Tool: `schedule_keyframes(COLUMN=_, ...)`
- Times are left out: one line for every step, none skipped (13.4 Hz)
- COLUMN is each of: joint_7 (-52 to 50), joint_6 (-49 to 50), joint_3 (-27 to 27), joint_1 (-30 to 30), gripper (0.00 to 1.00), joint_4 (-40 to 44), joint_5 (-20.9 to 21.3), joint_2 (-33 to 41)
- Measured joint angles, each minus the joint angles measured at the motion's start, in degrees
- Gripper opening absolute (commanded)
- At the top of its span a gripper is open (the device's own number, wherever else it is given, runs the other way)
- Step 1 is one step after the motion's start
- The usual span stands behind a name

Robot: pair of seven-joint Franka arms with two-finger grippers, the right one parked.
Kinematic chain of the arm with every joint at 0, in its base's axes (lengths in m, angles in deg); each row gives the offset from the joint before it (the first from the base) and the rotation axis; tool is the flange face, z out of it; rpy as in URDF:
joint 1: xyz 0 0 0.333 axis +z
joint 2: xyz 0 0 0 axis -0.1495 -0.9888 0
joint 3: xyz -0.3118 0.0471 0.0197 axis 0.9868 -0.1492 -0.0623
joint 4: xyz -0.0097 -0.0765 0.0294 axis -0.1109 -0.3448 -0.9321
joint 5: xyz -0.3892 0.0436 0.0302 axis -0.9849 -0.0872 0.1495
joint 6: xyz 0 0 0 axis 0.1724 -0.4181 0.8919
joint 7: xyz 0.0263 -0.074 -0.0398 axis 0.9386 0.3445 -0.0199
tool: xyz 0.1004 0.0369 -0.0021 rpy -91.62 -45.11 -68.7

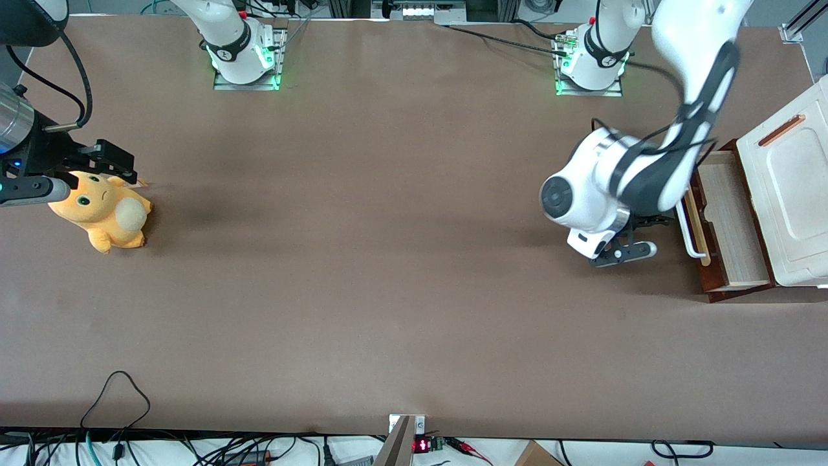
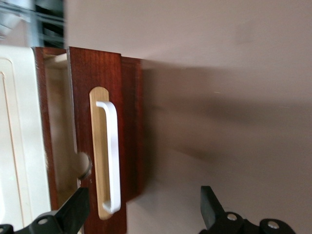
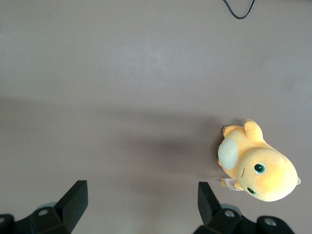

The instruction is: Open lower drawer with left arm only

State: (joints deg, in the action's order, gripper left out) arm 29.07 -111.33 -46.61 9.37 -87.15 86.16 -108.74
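Note:
The lower drawer (image 1: 729, 223) is dark reddish-brown and stands pulled partly out of the white cabinet (image 1: 792, 194), showing its pale wood inside. Its white bar handle (image 1: 689, 228) sits on a pale strip on the drawer front. The left arm (image 1: 647, 175) bends down in front of the drawer. Its gripper (image 1: 624, 249) is open and empty, well above the table, a short way in front of the handle and not touching it. In the left wrist view the drawer front (image 2: 114, 87) and handle (image 2: 113, 151) face the gripper (image 2: 142, 210), whose fingers (image 2: 73, 209) stand wide apart.
The cabinet's white top panel carries a small copper-coloured slot handle (image 1: 781, 129). A yellow plush toy (image 1: 103, 210) lies toward the parked arm's end of the table, and also shows in the right wrist view (image 3: 258, 168). Cables (image 1: 116, 401) lie at the table edge nearest the camera.

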Motion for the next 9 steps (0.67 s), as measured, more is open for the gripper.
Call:
schedule_keyframes(joint_7=3.9, joint_6=-0.1, joint_3=-1.3, joint_1=0.1, gripper=1.0, joint_4=1.4, joint_5=-6.1, joint_2=3.2)
schedule_keyframes(joint_7=8.5, joint_6=-0.1, joint_3=-3.0, joint_1=0.2, gripper=1.0, joint_4=2.2, joint_5=-11.6, joint_2=6.3)
schedule_keyframes(joint_7=13.6, joint_6=-0.1, joint_3=-5.4, joint_1=0.2, gripper=1.0, joint_4=2.9, joint_5=-17.4, joint_2=9.1)
schedule_keyframes(joint_7=19.0, joint_6=-0.3, joint_3=-8.4, joint_1=0.3, gripper=1.0, joint_4=3.8, joint_5=-23.4, joint_2=11.5)
schedule_keyframes(joint_7=24.3, joint_6=-0.5, joint_3=-11.4, joint_1=0.5, gripper=1.0, joint_4=4.7, joint_5=-28.6, joint_2=13.4)
schedule_keyframes(joint_7=28.4, joint_6=-0.5, joint_3=-13.8, joint_1=0.7, gripper=1.0, joint_4=5.4, joint_5=-32.0, joint_2=15.1)
schedule_keyframes(joint_7=31.3, joint_6=-0.6, joint_3=-15.2, joint_1=0.9, gripper=1.0, joint_4=5.8, joint_5=-34.1, joint_2=16.6)
schedule_keyframes(joint_7=32.7, joint_6=-0.6, joint_3=-15.8, joint_1=1.0, gripper=1.0, joint_4=6.0, joint_5=-35.8, joint_2=18.1)
schedule_keyframes(joint_7=33.3, joint_6=-0.6, joint_3=-15.8, joint_1=0.9, gripper=1.0, joint_4=6.0, joint_5=-37.5, joint_2=19.3)
